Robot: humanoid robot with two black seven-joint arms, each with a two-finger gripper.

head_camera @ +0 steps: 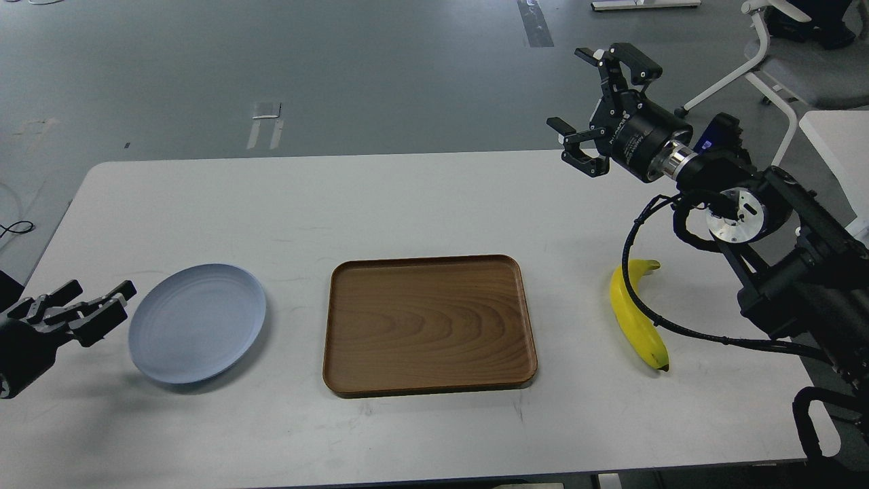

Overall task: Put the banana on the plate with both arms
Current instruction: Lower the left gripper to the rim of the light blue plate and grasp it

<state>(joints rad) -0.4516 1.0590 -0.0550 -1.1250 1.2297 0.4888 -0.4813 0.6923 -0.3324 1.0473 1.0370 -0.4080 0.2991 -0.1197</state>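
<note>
The yellow banana (637,324) lies on the white table (407,197) at the right, with its stem pointing away from me. A black cable from my right arm crosses in front of its upper part. The pale blue-grey plate (197,322) sits at the left, with nothing on it. My right gripper (576,92) is open and empty. It is raised over the table's far right edge, well beyond the banana. My left gripper (102,293) is low at the left edge, just left of the plate. Its fingers are spread and hold nothing.
A rectangular brown wooden tray (429,324) lies in the middle between plate and banana. A white chair (781,47) and another white table (838,142) stand beyond the right side. Grey floor lies past the far edge.
</note>
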